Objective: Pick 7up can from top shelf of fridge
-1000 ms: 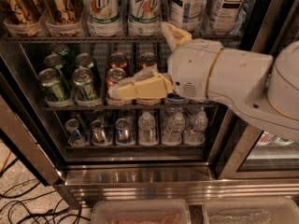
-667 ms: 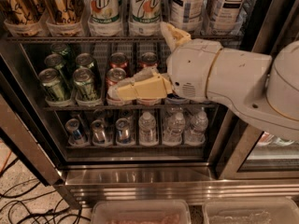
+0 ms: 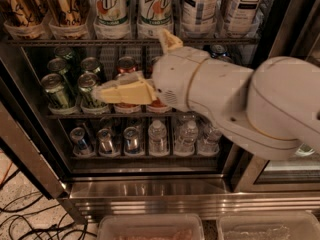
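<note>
We're at the stainless-steel, glass-door display fridge (image 3: 150,196), and the pick has not happened yet. The cream-fingered two-finger gripper (image 3: 131,64) hangs in front of the middle rack, spread wide and holding nothing. Its lower finger (image 3: 125,92) juts sideways across the short red cans (image 3: 57,89). Its upper finger (image 3: 170,40) pokes upward, its tip right at the steel front rail of the thin wire top shelf (image 3: 75,42).

And the target? The tall, slim white-silver 7up can (image 3: 155,6) with green lettering is above the gripper, just over that upper fingertip. Its base sits in a clear-white plastic holder cup (image 3: 155,31) on the top shelf. A matching twin can (image 3: 111,8) stands just beside it, out toward the side where the lower finger points. Tall white tea cans (image 3: 200,4) line up on the other side.

The can stands upright, its long axis vertical, with the label facing out of the fridge. Its lid runs off the top of the view, so the pull-tab can't be seen.

By my read this is early going: the arm has reached the fridge, but at the wrong height. What's left is to raise the gripper to the top shelf, bring the fingers either side of the can, close on it, lift it clear of the cup and draw it out.
</note>
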{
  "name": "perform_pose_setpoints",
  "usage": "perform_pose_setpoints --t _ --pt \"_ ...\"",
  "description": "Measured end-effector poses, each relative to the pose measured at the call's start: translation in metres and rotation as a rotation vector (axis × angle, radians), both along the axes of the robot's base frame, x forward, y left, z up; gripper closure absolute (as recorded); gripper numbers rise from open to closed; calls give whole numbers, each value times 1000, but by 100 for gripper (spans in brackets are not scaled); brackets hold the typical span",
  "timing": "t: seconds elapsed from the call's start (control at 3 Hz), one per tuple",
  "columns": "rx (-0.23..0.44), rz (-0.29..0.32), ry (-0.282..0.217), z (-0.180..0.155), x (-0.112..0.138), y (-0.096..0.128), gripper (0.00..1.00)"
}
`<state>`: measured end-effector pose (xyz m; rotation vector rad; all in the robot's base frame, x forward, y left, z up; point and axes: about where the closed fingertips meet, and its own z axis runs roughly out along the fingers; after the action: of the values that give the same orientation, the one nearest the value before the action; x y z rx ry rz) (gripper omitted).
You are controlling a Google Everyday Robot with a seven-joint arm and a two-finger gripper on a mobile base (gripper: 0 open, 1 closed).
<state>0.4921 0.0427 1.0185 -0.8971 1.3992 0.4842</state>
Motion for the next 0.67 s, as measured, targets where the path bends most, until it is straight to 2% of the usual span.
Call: perform_pose_setpoints --t 0.33,0.67 --pt "10 -40 -49 9 11 35 0" --pt "9 -43 -51 10 11 35 0"
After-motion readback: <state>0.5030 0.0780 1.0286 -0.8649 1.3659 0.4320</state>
